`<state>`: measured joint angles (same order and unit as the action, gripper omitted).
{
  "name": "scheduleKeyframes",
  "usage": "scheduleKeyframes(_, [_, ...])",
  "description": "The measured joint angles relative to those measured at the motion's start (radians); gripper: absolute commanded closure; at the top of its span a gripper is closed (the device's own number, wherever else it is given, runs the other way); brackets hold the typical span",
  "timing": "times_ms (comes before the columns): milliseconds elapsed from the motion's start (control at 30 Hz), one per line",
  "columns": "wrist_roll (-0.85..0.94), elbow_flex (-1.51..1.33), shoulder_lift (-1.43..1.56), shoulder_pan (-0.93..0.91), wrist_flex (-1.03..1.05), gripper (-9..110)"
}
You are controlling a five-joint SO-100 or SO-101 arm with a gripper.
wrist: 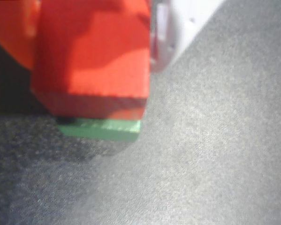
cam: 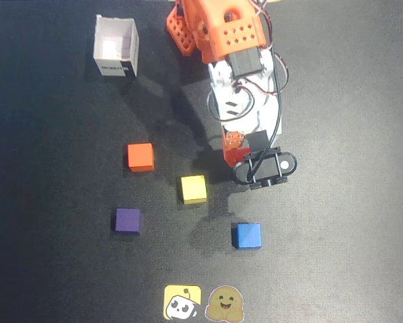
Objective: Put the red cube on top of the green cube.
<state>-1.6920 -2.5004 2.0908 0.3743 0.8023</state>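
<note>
Because the red cube (wrist: 93, 56) must rest on the green cube (wrist: 102, 129), the pincer (cam: 236, 156) pinches it just above, the green one directly beneath it.

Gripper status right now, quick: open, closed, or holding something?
Gripper: closed on the red cube, which sits right over the green cube in the wrist view. Whether the two cubes touch cannot be told.

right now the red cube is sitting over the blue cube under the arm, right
Not quite: the cube under the red cube is the green cube, as the wrist view shows. The blue cube sits alone on the mat, apart from the arm, in the overhead view.
</note>
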Motion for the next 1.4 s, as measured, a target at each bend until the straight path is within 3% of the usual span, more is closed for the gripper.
scheduleKeyframes(200, [-0.003,0.0,0.003,0.0,0.0,80])
scheduleKeyframes(1133, [-0.049,0.031,0.13,0.0,0.057,81])
scheduleKeyframes(1400, [-0.005,0.044,0.295,-0.063,0.127,101])
